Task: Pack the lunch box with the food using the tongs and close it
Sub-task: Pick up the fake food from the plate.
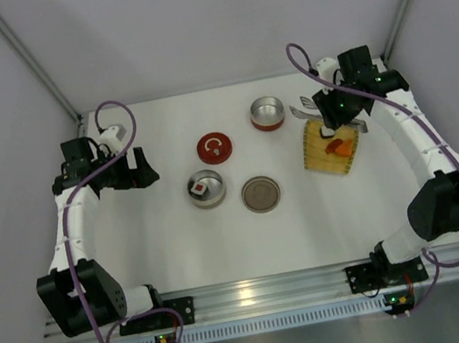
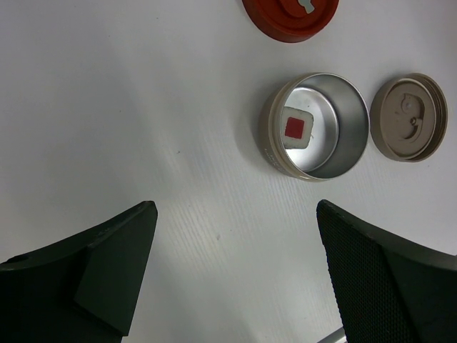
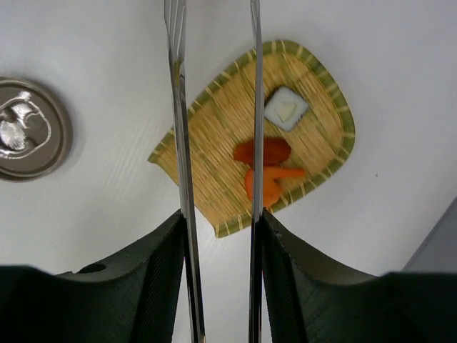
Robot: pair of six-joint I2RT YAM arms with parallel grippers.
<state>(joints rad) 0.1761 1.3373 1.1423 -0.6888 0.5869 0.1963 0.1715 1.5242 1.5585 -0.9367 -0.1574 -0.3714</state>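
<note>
Tongs (image 3: 180,143) are grasped by your right end effector (image 3: 220,236), one finger against each arm, so that tightening should pinch the tips. You hold them over the woven mat (image 3: 214,128), where the reddish piece (image 3: 263,150), orange piece (image 3: 268,182) and white piece (image 3: 285,108) lie. Your left end effector (image 2: 235,214) hangs released above the tabletop (image 2: 107,93), probably kept clear of the open tin (image 2: 343,143), which holds one red-centred piece (image 2: 296,128).

top view overhead; wrist views look down closer, sharing table (image 1: 181,251).
</note>
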